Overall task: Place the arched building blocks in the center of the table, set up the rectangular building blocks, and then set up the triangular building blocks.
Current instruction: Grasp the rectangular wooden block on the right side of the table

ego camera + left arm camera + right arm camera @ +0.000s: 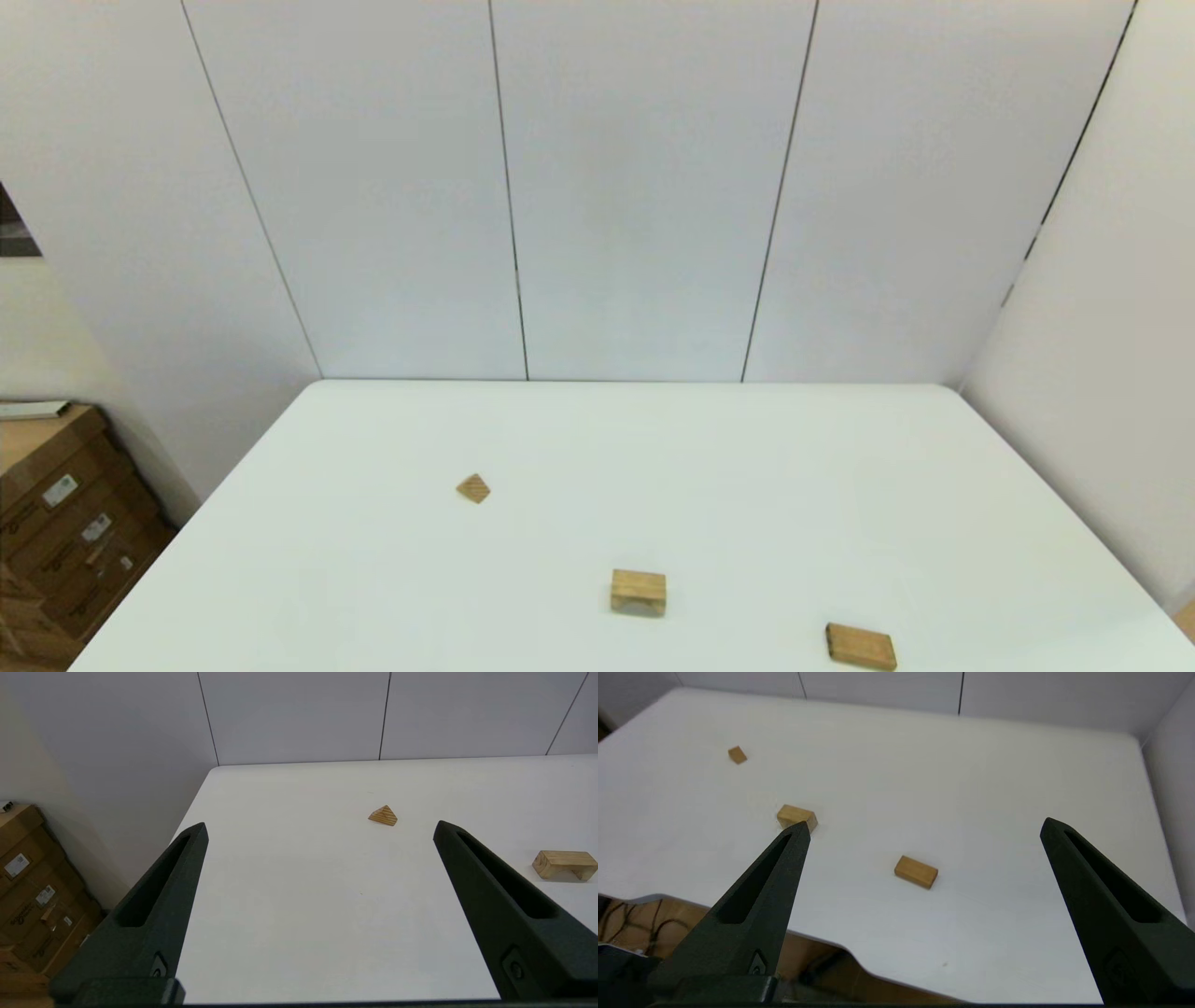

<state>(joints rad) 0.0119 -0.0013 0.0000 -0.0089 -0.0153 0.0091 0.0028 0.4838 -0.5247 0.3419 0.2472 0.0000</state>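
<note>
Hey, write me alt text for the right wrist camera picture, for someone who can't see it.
The right gripper hangs open above the near edge of a white table, holding nothing. Three wooden blocks lie apart on the table: the rectangular block nearest, the arched block partly behind one finger, and the small triangular block farthest away.

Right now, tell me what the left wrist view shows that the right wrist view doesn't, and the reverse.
Only the left wrist view shows the open left gripper, held over the table's left side, the cardboard boxes beside the table, and the arch's hollow, facing down. Only the right wrist view shows the open right gripper, hanging back off the near edge, the slab lying flat, and the table's notched near edge. Both show the wedge, the arch and the white tabletop, all blocks apart, none gripped.
</note>
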